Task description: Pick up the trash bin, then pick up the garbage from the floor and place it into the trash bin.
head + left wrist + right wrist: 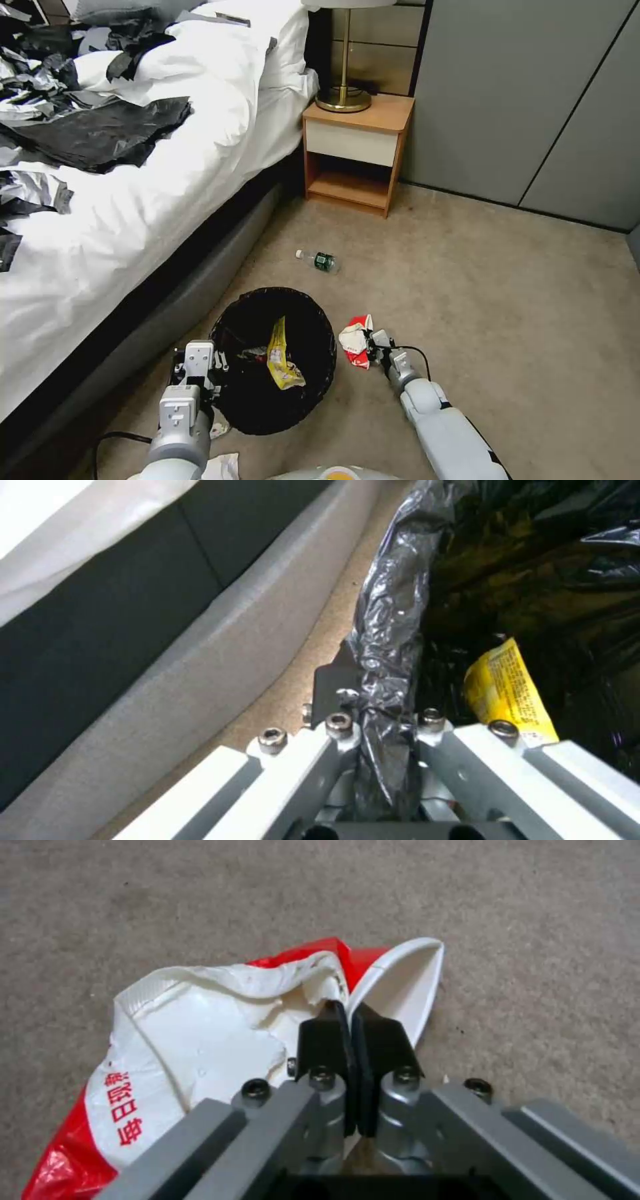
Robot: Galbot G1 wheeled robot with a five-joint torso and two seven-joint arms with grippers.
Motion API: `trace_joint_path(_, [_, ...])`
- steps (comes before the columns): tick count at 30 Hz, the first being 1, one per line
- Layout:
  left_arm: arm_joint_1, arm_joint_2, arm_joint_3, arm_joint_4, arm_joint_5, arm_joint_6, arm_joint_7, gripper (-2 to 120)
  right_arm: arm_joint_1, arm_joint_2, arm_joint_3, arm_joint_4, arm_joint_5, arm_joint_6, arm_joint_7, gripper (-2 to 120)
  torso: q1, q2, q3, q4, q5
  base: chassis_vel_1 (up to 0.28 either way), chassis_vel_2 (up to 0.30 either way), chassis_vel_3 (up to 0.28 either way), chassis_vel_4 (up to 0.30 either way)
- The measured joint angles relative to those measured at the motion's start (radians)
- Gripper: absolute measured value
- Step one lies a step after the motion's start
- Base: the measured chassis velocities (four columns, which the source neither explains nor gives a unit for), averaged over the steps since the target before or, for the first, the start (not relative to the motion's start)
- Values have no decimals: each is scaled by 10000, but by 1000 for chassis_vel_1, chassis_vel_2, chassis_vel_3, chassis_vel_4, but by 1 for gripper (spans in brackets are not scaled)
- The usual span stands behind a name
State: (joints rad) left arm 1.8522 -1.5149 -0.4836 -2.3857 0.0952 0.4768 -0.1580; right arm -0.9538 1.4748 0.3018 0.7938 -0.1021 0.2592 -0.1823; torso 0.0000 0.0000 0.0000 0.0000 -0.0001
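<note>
The trash bin [248,400], lined with a glossy black bag, hangs low beside the bed, and my left gripper [217,363] is shut on its near-left rim. The left wrist view shows the gripper [373,680] pinching the crinkled liner [390,625]. A yellow foil wrapper [281,357] [510,690] lies inside the bin. Just right of the bin, my right gripper [371,343] [348,1015] is shut on the torn edge of a red-and-white packet [355,340] [200,1040] close to the carpet. A clear bottle with a green label [320,261] lies on the floor beyond the bin.
The bed [133,200], strewn with black plastic sheets, runs along the left. A wooden nightstand [357,153] with a brass lamp stands at the back, with grey wall panels [533,100] to its right. White tissue [223,465] lies near my base. Open carpet [520,320] spreads to the right.
</note>
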Motion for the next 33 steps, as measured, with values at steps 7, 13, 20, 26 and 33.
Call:
trace_joint_path(7, [-16, 7, 9, 0, -18, 0, 0, 0, -64, -11, 3, 150, 43, -4, 71, 0, 0, 0, 0, 1, 2, 0, 0, 0, 0])
trace_joint_path(13, [-30, 7, -23, 0, -38, -4, 0, 0, -716, -302, 26, 2090, 443, 91, 643, 0, 0, -1, 1, 0, 0, 0, 0, 0, 0])
trace_joint_path(20, [-47, 3, -3, 6, -47, -6, 3, 0, -1885, -525, 221, 5692, 369, 894, 1224, 0, 0, 0, 0, 0, -1, 0, 0, 0, 0])
trace_joint_path(26, [-48, 27, 2, 23, -70, -5, 8, 0, -3013, -787, 243, 9388, 1000, 2050, 163, 0, 0, 0, 0, -1, 0, 0, 0, 0, 0])
trace_joint_path(33, [-53, 64, 2, 30, -77, -5, 1, 0, -4181, -1048, -363, 11795, 726, 2536, -694, 0, 0, 0, -1, -1, -1, 0, 0, 0, 0])
